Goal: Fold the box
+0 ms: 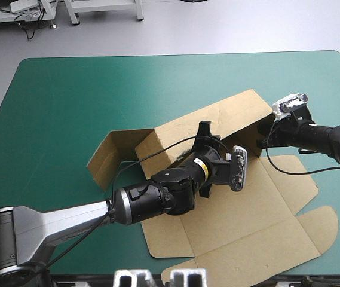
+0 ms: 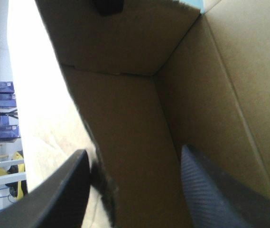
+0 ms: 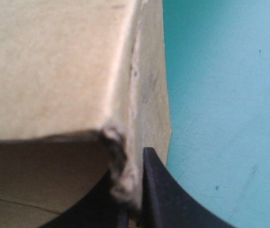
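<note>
1. We judge wall-raising underway: our black-finned left gripper point(image 2: 135, 156), fingers apart, reaches inside the brown cut-cardboard box point(image 1: 229, 197); the right gripper point(image 3: 132, 175) is clamped on a wall corner.
2. Next, that wall likely needs tucking.
3. The box sits right of the teal-green cover's point(image 1: 68, 101) middle, far walls raised, near flaps flat.

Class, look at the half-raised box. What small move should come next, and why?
Probably the left gripper pushes the raised wall further upright while the right gripper holds: right jaws are shut on a corner of the box, left jaws stand open inside it, near panels lie flat.
</note>
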### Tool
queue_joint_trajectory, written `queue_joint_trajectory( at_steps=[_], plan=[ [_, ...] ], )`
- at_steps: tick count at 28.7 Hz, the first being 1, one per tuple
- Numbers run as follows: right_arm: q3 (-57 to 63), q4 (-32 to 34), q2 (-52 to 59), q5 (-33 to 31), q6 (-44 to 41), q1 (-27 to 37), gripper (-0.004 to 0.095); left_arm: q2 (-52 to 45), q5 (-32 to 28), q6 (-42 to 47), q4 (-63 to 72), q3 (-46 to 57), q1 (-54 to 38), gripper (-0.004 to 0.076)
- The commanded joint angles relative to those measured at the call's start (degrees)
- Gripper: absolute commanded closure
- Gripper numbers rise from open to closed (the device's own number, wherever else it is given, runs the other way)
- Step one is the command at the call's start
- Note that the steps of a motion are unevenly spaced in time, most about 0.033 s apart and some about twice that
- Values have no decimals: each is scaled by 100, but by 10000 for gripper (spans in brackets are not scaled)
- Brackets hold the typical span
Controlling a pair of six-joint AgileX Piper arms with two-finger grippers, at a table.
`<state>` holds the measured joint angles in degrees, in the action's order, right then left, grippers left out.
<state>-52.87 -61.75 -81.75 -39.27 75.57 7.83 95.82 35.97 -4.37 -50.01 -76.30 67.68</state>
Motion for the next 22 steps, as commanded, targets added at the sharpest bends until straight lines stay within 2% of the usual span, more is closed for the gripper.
queue_joint_trajectory(
  at_steps=[1,5,7,10,11,12,17,22],
  plan=[
    [-117,-242,144,-237,-196,-10,913,-329,-220,57,97,-97,141,346],
    [-117,-229,144,-212,-218,-10,913,-580,-202,57,48,-97,202,375],
    [-117,-229,144,-188,-285,-10,913,-721,-257,74,-91,-97,202,423],
    [-117,-207,144,-100,-552,-10,913,-933,-267,112,-642,-97,175,605],
    [-117,-207,144,-89,-606,-10,913,-1007,-288,112,-825,-97,140,706],
    [-117,-207,144,-89,-655,-10,913,-1076,-335,151,-974,-97,65,726],
    [-128,-207,144,-66,-921,-179,912,-1271,-302,1076,-1519,-183,-823,724],
    [-341,-78,144,219,-1547,-717,911,-1397,-256,1631,-1190,-635,-2234,724]
  ],
)
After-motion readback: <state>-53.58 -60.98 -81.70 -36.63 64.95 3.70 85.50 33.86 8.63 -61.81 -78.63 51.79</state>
